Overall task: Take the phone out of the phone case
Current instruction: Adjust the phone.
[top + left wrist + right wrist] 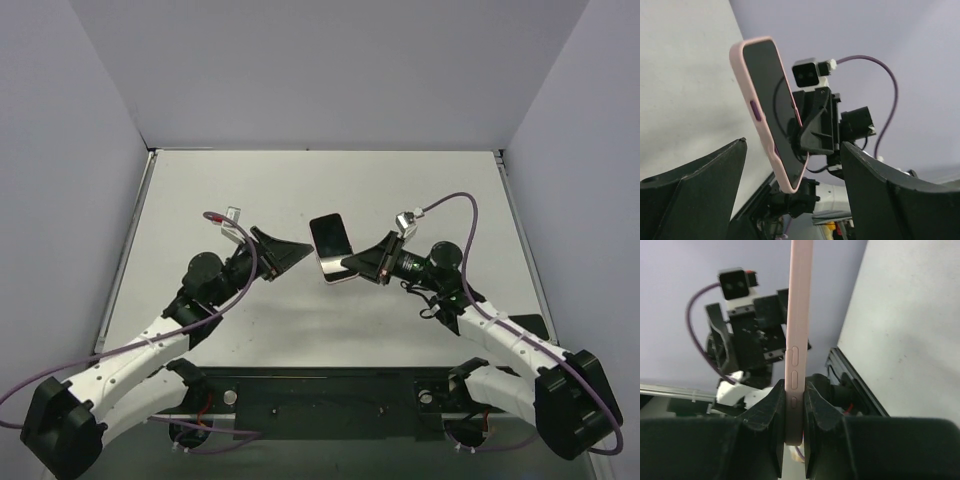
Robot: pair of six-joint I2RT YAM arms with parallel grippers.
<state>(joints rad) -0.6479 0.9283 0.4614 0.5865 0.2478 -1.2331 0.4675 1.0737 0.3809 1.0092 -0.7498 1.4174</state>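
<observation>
A phone with a dark screen (330, 236) sits in a pale pink case (336, 276), held in the air over the table's middle. My right gripper (352, 266) is shut on one end of it; in the right wrist view the case's side with its buttons (796, 360) stands upright between the fingers (765, 412). My left gripper (297, 247) is open and empty, just left of the phone. In the left wrist view the cased phone (771, 107) stands tilted between and beyond my wide-apart fingers (700, 185).
The white table (220, 190) lies below, bounded by grey walls at the back and sides. The black mounting rail (330, 395) with both arm bases runs along the near edge. Purple cables (455, 205) loop from each wrist.
</observation>
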